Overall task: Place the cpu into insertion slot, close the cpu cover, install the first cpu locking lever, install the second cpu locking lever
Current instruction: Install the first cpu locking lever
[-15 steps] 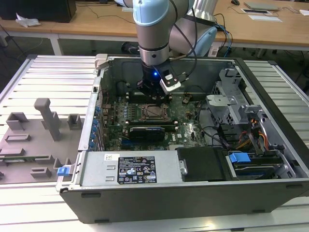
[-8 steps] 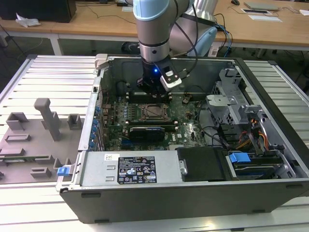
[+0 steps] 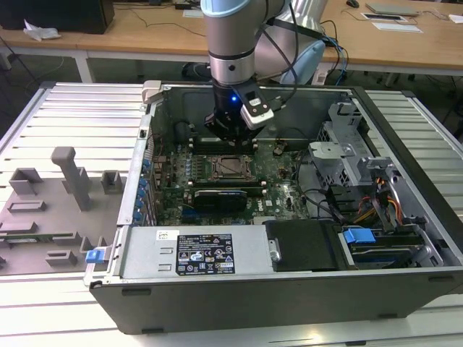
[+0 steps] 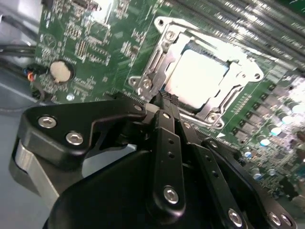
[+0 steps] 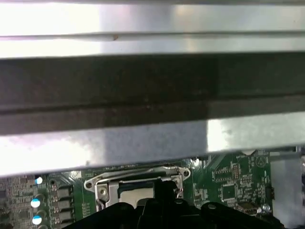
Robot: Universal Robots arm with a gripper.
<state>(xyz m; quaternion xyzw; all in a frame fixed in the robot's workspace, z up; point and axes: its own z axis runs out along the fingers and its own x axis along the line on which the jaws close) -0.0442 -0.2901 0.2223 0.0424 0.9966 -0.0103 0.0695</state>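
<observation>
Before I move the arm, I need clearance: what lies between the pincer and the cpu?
In the second wrist view, the cpu cover's metal rim lies between the pincer and the cpu.

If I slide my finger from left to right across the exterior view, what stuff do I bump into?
Grey parts tray → blue clip → white label on the case → gripper over the cpu → blue tab → metal rack.
</observation>
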